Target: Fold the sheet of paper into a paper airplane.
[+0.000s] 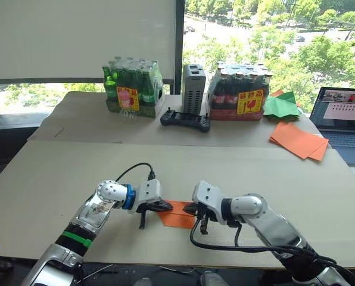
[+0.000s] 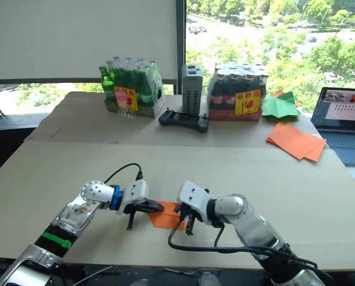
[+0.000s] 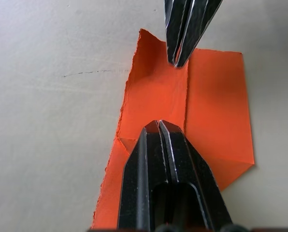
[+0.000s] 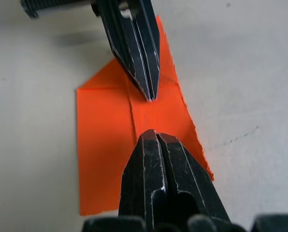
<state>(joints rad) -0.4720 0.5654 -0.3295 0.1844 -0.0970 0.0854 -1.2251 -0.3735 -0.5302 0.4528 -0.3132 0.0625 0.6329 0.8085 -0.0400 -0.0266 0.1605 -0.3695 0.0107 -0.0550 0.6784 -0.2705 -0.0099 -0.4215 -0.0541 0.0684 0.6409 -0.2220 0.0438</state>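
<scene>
**Both grippers pressing on the folded orange sheet near the worktop's front edge**

The sheet of paper (image 1: 178, 215) is lying flat on the worktop (image 1: 58, 179), close to its front edge and roughly midway along it. It is bright orange, partly folded, with layered flaps and a crease running down its middle; one long edge is looking ragged, as the left wrist view is showing.

The left gripper (image 3: 159, 126) is reaching in from the left side of the sheet, its two black fingers (image 3: 149, 164) pressed together into a single point and resting on the paper beside the central crease. The right gripper (image 4: 151, 134) is coming in from the opposite side, its fingers (image 4: 178, 174) likewise closed tight against each other, tip sitting on the orange surface. The two closed tips are facing each other across the middle of the sheet, near but apart, and neither is pinching the paper between its fingers.

Along the far edge of the worktop a shrink-wrapped pack of green bottles (image 1: 132, 87) is standing toward the left, a grey box (image 1: 194, 88) is standing upright beside it, and a pack of dark bottles (image 1: 239, 90) is sitting just right of that. A black controller (image 1: 185, 121) is lying in front of the grey box. Toward the far right corner a green paper shape (image 1: 282, 105) is resting next to a stack of flat orange sheets (image 1: 298, 140), and an open laptop (image 1: 346, 122) is sitting at the right edge.
</scene>
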